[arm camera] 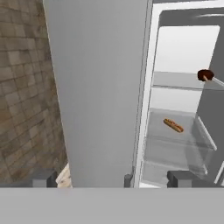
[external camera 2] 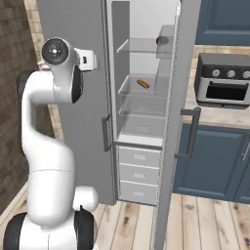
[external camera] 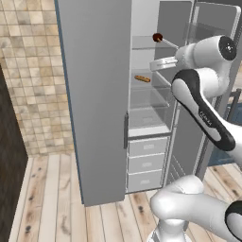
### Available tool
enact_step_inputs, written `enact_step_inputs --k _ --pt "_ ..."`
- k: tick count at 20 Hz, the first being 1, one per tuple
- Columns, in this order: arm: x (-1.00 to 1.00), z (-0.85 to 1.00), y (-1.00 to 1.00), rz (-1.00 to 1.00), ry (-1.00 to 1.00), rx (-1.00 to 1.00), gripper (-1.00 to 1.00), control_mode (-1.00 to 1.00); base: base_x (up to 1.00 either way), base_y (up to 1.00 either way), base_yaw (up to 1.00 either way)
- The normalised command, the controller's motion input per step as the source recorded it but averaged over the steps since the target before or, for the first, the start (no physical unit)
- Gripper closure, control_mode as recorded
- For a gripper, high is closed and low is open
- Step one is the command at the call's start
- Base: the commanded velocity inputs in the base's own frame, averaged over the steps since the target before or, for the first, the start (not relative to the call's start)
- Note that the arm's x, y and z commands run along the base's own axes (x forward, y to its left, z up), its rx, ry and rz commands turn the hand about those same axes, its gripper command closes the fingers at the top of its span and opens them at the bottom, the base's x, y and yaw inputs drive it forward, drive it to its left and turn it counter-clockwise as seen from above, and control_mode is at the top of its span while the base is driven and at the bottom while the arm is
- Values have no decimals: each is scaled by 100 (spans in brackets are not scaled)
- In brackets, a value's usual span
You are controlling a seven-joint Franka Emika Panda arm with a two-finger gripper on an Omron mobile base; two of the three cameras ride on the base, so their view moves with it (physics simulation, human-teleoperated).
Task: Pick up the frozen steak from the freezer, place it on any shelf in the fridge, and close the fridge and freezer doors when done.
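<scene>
A: Now, where is the frozen steak (external camera: 157, 37) seen?

B: It is seen resting on the upper glass shelf (external camera: 142, 43) of the fridge (external camera 2: 141, 88), near the shelf's right edge. A sausage (external camera: 142, 78) is seen on the shelf below.

A: And the hand (arm camera: 112, 178)?

B: It is held wide open, with nothing gripped, facing the closed freezer door (external camera: 97, 94). The fridge door (external camera 2: 173, 122) is left open.
</scene>
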Motion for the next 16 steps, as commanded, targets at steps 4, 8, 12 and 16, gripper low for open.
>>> enact_step_inputs --k 4,8,12,16 --pt "-100 -27 -16 10 10 -27 -100 -100 0 0 0" --pt "-100 -50 -42 14 5 -17 -100 -100 0 0 0" --pt "-100 -52 -94 8 0 -1 -100 -100 0 0 0" --pt "-85 -23 -100 0 0 0 -100 -100 0 0 0"
